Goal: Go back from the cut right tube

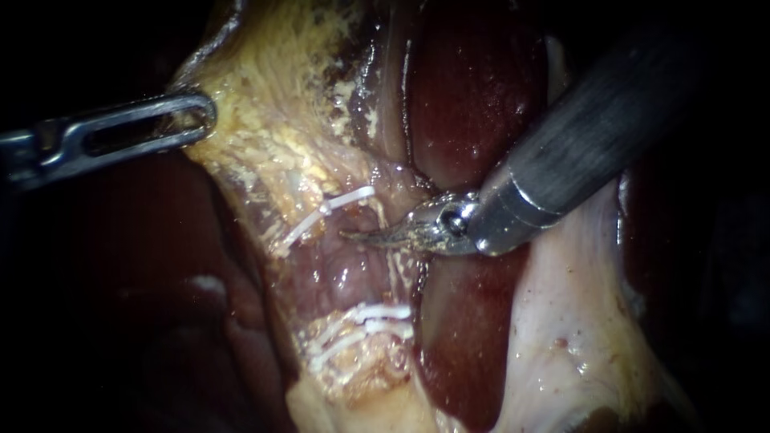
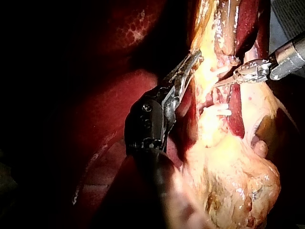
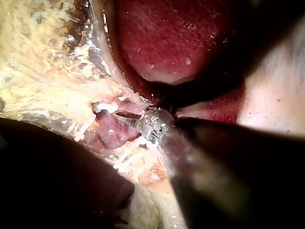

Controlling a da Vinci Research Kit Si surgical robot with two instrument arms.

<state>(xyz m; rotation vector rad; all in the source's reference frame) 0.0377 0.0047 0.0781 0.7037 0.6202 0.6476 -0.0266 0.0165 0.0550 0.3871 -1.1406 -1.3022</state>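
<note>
Entering from the left edge of the endoscope frame, the left instrument (image 1: 207, 112) is seen in the upper left, its slotted pincer clenched on the rim of the yellow fatty tissue (image 1: 277, 96). The same hold is shown in the left wrist view, where the pincer is pressed into the edge of that tissue.

The right instrument (image 1: 357, 235) is brought in from the upper right, and its shaft is laid across the dark red liver (image 1: 473, 88). Its curved, pointed blades are closed together and nothing is held between them. The tip is placed at the middle of the frame and is directed to the left, just above the tube (image 1: 345, 273). Whether it touches the tube cannot be told.

The tube is seen as a pinkish, wet stretch in the centre of the frame. It is bounded above by one white upper clip (image 1: 337, 204) and below by the paired lower clips (image 1: 377, 317). Pale tissue (image 1: 561, 321) is spread over the lower right, beneath the right shaft.
</note>
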